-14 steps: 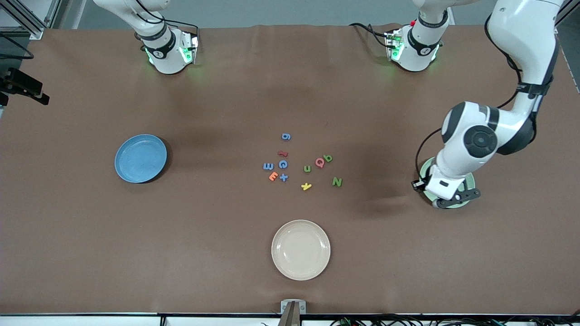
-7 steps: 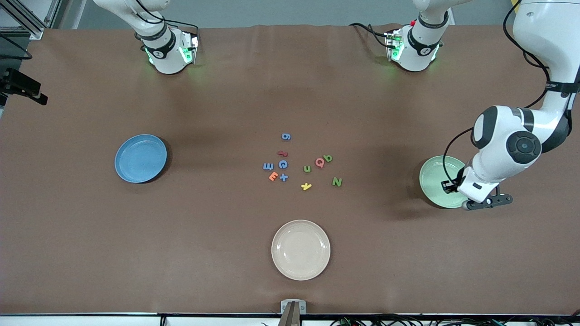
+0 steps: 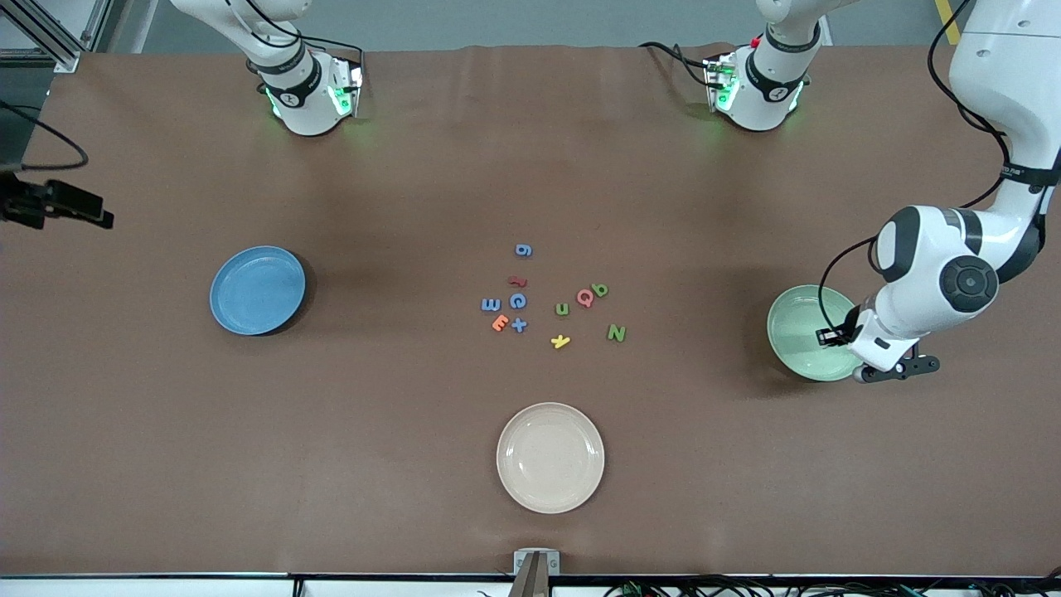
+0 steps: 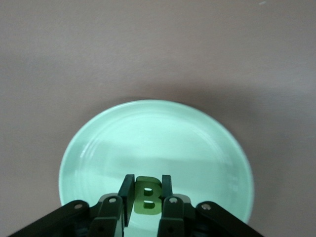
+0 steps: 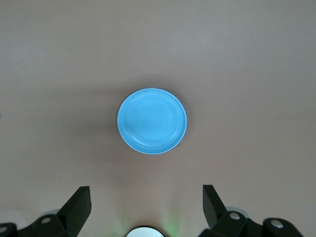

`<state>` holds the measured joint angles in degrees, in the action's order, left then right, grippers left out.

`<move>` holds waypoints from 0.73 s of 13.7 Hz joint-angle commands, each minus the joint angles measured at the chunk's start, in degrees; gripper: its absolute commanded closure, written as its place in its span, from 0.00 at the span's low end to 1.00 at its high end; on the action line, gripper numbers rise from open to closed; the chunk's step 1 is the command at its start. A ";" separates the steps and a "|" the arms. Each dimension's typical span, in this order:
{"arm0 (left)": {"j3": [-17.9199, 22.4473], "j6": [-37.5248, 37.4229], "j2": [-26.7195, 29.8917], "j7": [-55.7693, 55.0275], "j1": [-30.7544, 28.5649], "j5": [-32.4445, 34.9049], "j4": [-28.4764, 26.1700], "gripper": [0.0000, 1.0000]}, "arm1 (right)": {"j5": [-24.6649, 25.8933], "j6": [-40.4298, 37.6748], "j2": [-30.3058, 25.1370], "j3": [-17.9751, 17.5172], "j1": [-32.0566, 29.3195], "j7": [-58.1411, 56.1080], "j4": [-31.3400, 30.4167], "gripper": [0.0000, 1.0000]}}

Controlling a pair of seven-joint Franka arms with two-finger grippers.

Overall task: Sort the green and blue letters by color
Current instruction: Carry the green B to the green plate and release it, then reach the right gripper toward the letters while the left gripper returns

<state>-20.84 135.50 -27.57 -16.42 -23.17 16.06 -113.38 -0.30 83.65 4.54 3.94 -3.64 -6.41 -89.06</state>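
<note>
A green B [image 4: 147, 196] is pinched upright in my left gripper [image 4: 147, 190], which hangs shut on it low over the green plate [image 3: 797, 330] at the left arm's end of the table. At mid-table lie the blue 6 [image 3: 522, 249], C [image 3: 517, 301], 3 [image 3: 490, 304] and + [image 3: 519, 325], and the green u [image 3: 562, 308], b [image 3: 600, 289] and N [image 3: 616, 332]. High over the table, my right gripper [image 5: 146, 207] stands open and empty, looking down on the blue plate [image 5: 152, 121].
Mixed among the letters are a dark red squiggle [image 3: 517, 281], an orange E [image 3: 500, 323], a pink Q [image 3: 585, 297] and a yellow k [image 3: 560, 341]. A beige plate [image 3: 550, 457] sits nearer the front camera. The blue plate [image 3: 257, 290] lies toward the right arm's end.
My left hand, still holding the B, has swung toward the left arm's end of the table, uncovering most of the green plate. The letters on the table have not moved.
</note>
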 commanded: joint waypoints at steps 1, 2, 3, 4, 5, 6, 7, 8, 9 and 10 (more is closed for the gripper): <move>-0.35 3.70 -0.81 1.30 -1.35 1.08 -2.01 0.99 | 0.39 -0.16 0.03 -0.51 0.65 1.31 0.64 0.00; -0.26 4.15 -1.16 1.30 -1.44 1.43 -2.28 0.99 | -0.22 0.72 0.29 -0.60 1.61 2.62 0.21 0.00; -0.34 4.15 -1.51 1.30 -2.05 1.52 -2.37 0.97 | -0.49 1.42 0.99 -0.68 2.75 4.37 -0.15 0.00; -0.35 4.15 -1.69 1.30 -2.31 1.70 -2.54 0.93 | -0.58 2.21 1.78 -0.68 4.68 7.52 -0.24 0.00; -0.35 4.15 -1.69 1.30 -2.32 1.79 -2.63 0.85 | -0.67 2.57 2.40 -0.68 6.79 11.82 -0.24 0.00; -0.26 4.15 -1.61 1.22 -2.32 1.79 -2.55 0.61 | -1.19 2.92 3.01 -0.68 8.72 15.08 -0.41 0.00; -0.34 4.15 -1.52 1.13 -2.32 1.79 -2.46 0.28 | -2.24 3.97 3.28 -0.68 10.83 18.59 -0.94 0.00; -0.35 3.81 -1.08 0.95 -2.40 1.79 -2.46 0.01 | -3.29 5.20 3.37 -0.68 12.68 22.72 -1.99 0.00; -0.43 3.45 -0.73 0.17 -2.32 1.79 -2.28 0.00 | -4.00 6.52 3.89 -0.68 15.13 26.15 -2.60 0.00; -0.52 3.28 0.14 -0.10 -2.14 1.79 -2.28 0.00 | -4.27 7.75 4.42 -0.68 17.51 28.10 -3.05 0.00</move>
<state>-20.82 139.09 -29.63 -15.39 -24.95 16.65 -115.10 -3.52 89.49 8.65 2.74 10.17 16.88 -90.86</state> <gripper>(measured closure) 0.392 0.000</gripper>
